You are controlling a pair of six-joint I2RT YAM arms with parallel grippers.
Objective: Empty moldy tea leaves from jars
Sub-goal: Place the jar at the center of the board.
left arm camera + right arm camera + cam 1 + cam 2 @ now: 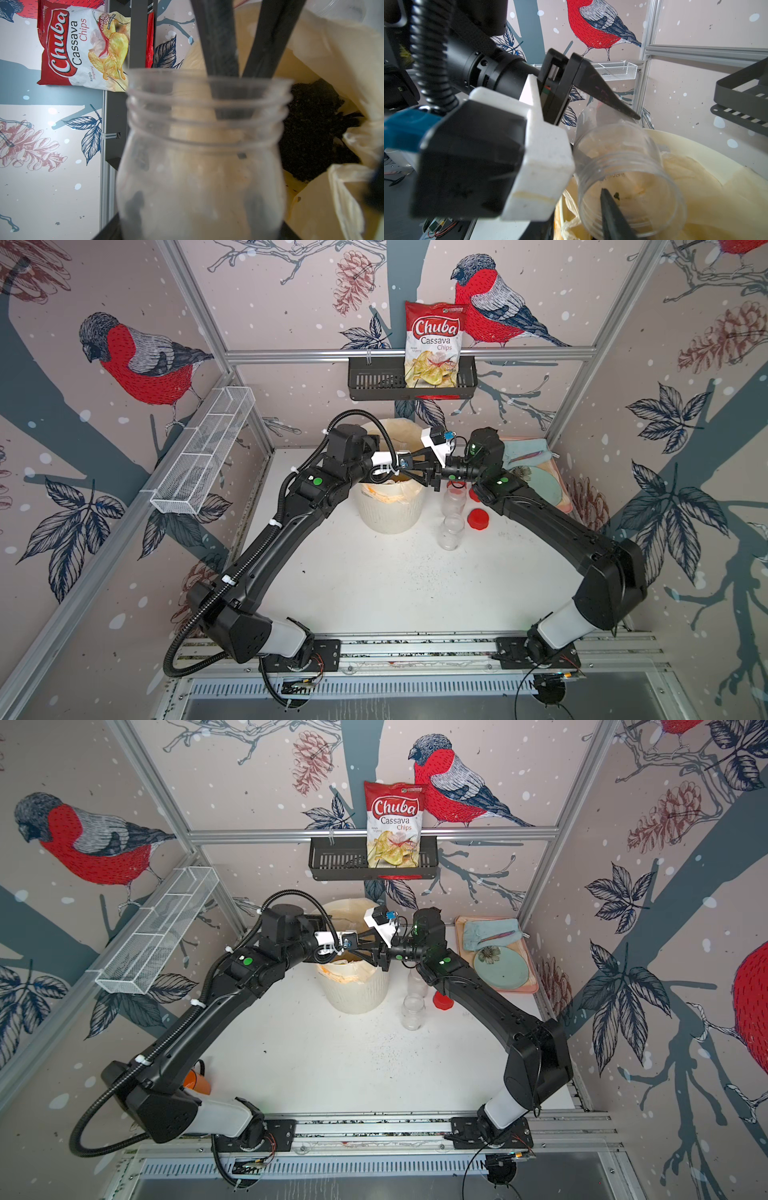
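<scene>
Left pincer pinches the tilted clear jar over the bin; right pincer tips sit astride its rim, partly open and closing. Most tea leaves lie in the liner. Judged: handing the jar over; next, close the right pincer on the rim, then release the left grip.

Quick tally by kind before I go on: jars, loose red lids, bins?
Jars: 3 (held jar, near table jar, far table jar)
Red lids: 2 showing (near lid, far lid partly hidden)
Bin: 1
Total: 6
</scene>
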